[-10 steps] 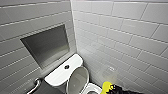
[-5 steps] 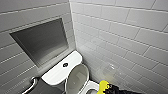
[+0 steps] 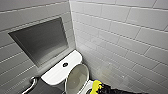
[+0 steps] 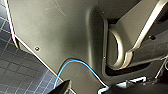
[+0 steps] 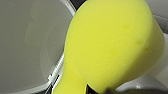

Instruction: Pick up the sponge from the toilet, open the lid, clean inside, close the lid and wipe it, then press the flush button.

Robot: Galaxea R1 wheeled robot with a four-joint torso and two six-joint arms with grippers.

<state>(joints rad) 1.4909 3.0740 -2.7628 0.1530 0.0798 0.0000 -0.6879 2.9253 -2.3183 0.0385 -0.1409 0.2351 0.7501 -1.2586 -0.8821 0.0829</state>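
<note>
**K:** Status? Head cam first.

**Me:** Head view: I'm looking down into a tiled corner. The toilet backs onto the left wall, under a dark recessed panel. The lid is up, underside facing me, leaning back toward the tank. The flush button sits mid tank top, well apart from everything I'm holding. A chrome grab bar is low on the wall, just beside the tank.

**K:** Sponge?

**Me:** The sponge is at the tip of my right gripper, just right of the raised lid and by the bowl rim. I can't tell from here whether it's touching the rim or hanging above it.

**K:** Left wrist?

**Me:** I see my own dark body plate with a blue cable across it, and dark tiled floor beside it. For the left gripper, I can't tell whether it's open or closed.

**K:** Right wrist?

**Me:** The sponge is large and close. The lid's grey underside is on one side of it and white ceramic on the other. The sponge is squeezed narrow at the held end (a clear waist in the foam), so the jaws are clamped on it and nearly closed.
</note>
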